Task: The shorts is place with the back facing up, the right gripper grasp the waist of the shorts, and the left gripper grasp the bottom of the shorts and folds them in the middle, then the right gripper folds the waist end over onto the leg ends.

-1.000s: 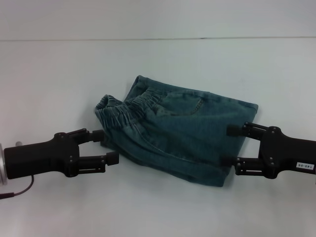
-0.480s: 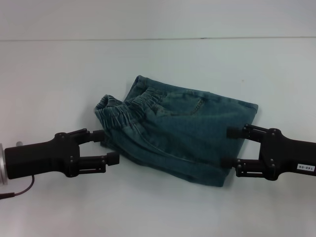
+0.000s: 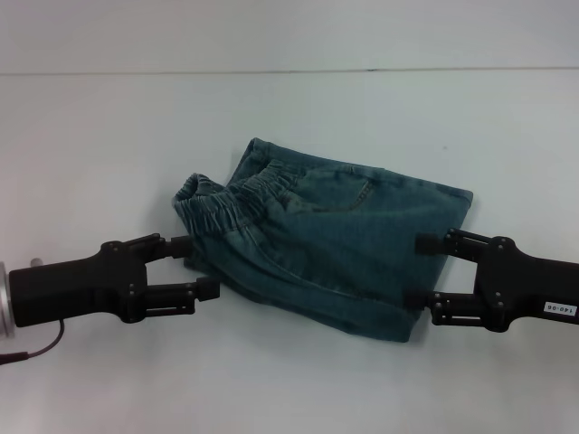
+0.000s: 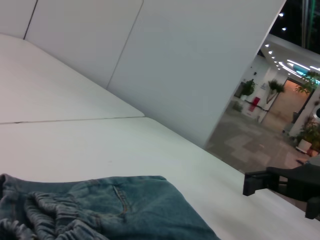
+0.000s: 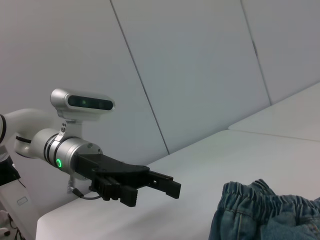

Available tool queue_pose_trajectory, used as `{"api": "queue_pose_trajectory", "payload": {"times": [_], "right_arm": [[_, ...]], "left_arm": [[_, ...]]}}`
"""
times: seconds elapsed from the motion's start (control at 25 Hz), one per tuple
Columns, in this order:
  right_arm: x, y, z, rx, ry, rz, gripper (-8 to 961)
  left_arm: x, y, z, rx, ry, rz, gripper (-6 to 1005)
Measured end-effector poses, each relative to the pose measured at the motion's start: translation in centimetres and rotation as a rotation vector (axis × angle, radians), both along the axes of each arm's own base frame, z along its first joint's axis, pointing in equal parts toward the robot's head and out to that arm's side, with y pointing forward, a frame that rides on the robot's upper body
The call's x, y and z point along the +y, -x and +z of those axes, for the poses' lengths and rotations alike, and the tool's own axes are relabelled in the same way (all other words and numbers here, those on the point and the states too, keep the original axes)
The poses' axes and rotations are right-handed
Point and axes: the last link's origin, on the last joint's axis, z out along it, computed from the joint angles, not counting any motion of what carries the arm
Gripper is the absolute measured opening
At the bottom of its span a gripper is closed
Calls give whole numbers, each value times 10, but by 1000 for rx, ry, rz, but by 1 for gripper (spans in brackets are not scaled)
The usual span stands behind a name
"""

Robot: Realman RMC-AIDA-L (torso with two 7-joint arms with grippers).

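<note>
Currently the shorts (image 3: pixel 326 240) lie folded in half near the middle of the white tabletop (image 3: pixel 109 136), denim, back pocket up. Elastic waistband bunched at the end nearer the tabletop's left edge, leg ends toward the right edge.

Left hand (image 3: pixel 199 268) sits low at the waistband end, fingers spread, pinching nothing. Upper finger (image 3: pixel 176 246) looks just at the waistband edge, can't tell if it touches; lower finger (image 3: pixel 201 289) is over bare tabletop just off the front hem.

Right hand (image 3: pixel 418 269) is at the leg end, near the front-right corner of the fold, fingers also spread. Both fingertips overlap the denim edge in the head view, but nothing shows the cloth pinched or lifted; fabric lies flat.

Left wrist view: waistband gathers and pocket stitching of the shorts (image 4: pixel 100 210) up close, right hand (image 4: pixel 272 186) farther off across the tabletop (image 4: pixel 75 145).

Right wrist view: left hand (image 5: pixel 150 186) with fingers apart above the tabletop (image 5: pixel 210 155), waistband of the shorts (image 5: pixel 265 210) in the near corner.
</note>
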Motion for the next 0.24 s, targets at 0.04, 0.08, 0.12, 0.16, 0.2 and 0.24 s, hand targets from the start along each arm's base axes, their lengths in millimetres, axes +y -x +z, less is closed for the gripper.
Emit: {"api": "queue_pose_trajectory", "payload": {"times": [0.04, 0.08, 0.12, 0.16, 0.2, 0.24], "right_arm": [[0, 0, 0, 0, 0, 0, 929], [0, 0, 0, 0, 0, 0, 929], [0, 0, 0, 0, 1, 0, 929], [0, 0, 0, -1, 0, 0, 929], [0, 0, 0, 0, 0, -1, 929], [0, 0, 0, -1, 0, -1, 929]], "left_arm": [[0, 0, 0, -1, 2, -2, 934], [0, -1, 0, -3, 4, -4, 934], [-1, -1, 0, -5, 6, -7, 934], [-1, -1, 0, -6, 7, -9, 934], [-1, -2, 1, -8, 7, -11, 934], [-1, -2, 1, -9, 7, -12, 934]]}}
